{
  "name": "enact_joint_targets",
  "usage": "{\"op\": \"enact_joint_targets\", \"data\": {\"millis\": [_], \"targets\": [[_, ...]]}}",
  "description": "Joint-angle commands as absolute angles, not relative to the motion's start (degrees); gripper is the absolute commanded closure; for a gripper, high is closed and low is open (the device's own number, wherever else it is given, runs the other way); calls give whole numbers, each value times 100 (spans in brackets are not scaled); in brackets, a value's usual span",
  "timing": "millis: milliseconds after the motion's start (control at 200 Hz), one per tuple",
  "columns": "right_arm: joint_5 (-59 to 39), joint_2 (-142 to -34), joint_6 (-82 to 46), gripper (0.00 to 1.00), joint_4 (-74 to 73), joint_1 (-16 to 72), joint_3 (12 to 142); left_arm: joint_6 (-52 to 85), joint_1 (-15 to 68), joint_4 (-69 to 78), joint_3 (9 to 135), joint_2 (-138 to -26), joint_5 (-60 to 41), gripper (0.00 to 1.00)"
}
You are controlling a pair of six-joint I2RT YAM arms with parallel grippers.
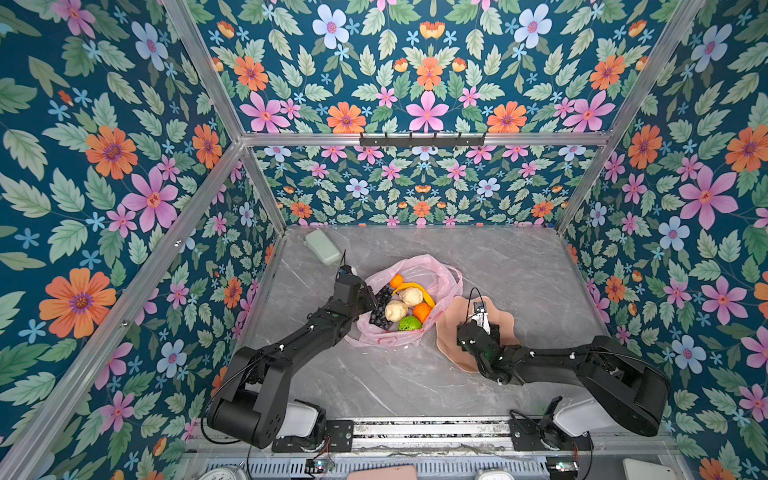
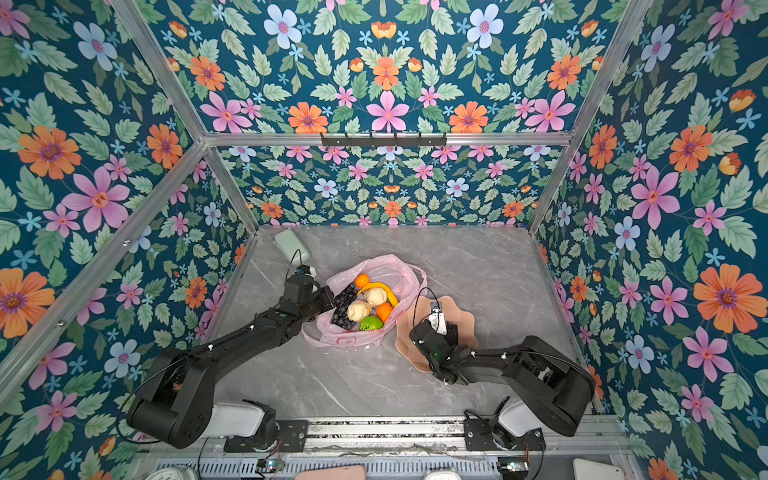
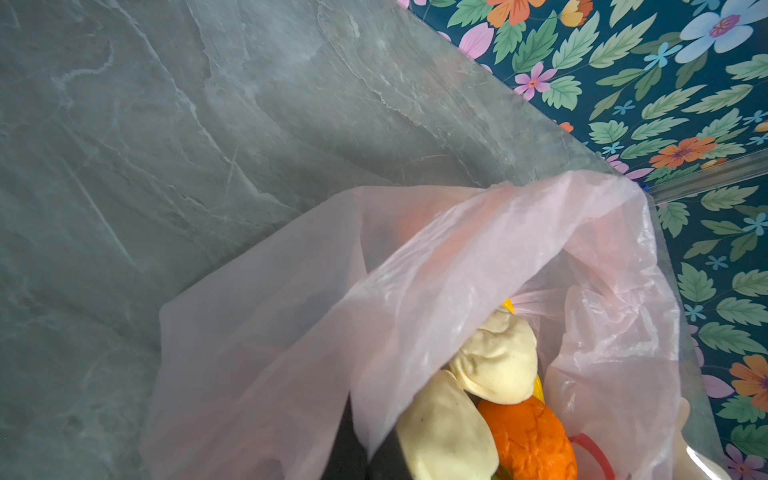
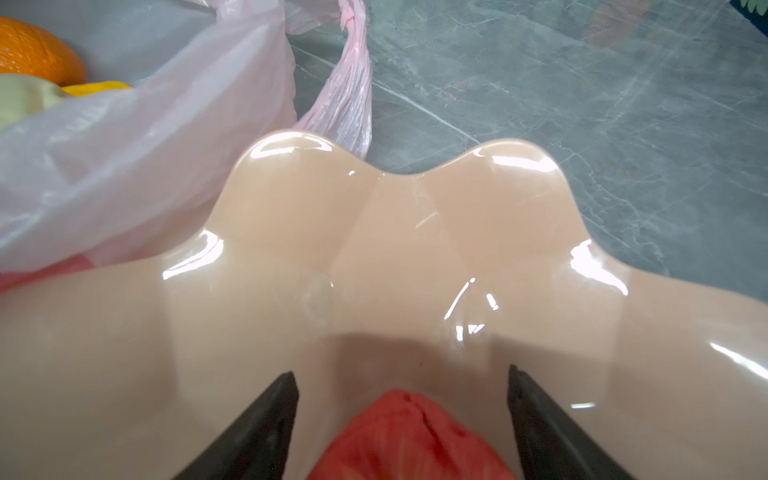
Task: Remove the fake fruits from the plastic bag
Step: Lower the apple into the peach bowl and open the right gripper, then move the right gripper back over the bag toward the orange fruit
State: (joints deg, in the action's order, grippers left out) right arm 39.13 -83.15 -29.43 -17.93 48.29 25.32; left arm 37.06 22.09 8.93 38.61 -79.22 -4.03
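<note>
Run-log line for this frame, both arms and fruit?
left gripper: shut on plastic bag rim | right gripper: open over red apple in bowl | other fruits: in bag

Robot test cell, lab-type: aluminium frame boxing floral-print walls, grey marble-look tabletop, two black arms bolted to slotted rail at 6 o'clock.

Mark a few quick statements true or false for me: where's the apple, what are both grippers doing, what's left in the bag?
The red apple lies in the peach bowl. True.
The right gripper is clamped on the apple. False: its jaws stand open, either side of it.
The plastic bag is empty. False: banana, grapes and green fruit, among others, lie inside.
The left gripper pinches the bag's edge. True.
</note>
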Motion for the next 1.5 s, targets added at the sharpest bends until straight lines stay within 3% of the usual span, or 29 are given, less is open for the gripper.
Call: {"op": "enact_joint_targets", "data": {"millis": [0, 175, 415, 550, 950, 1495], "targets": [[3971, -8174, -2989, 12, -1540, 4832, 2592, 3630, 2198, 817, 3894, -7912, -404, 100], [3991, -7765, -2891, 4, -907, 4799, 2796, 3621, 2202, 821, 3898, -7924, -413, 100], [3637, -7093, -2467, 4, 439, 4755, 3674, 3590, 2189, 843, 3902, -7945, -492, 100], [2920, -7113, -2289, 6, 958, 4698, 4314, 3569, 2192, 853, 3887, -7880, -501, 100], [991, -9097, -2351, 18, 3300, 4693, 7587, 3445, 2153, 1099, 3572, -7673, -464, 100], [643, -11522, -2235, 32, 5379, 4689, 9993, 3283, 2153, 1455, 3269, -7657, -715, 100]]}}
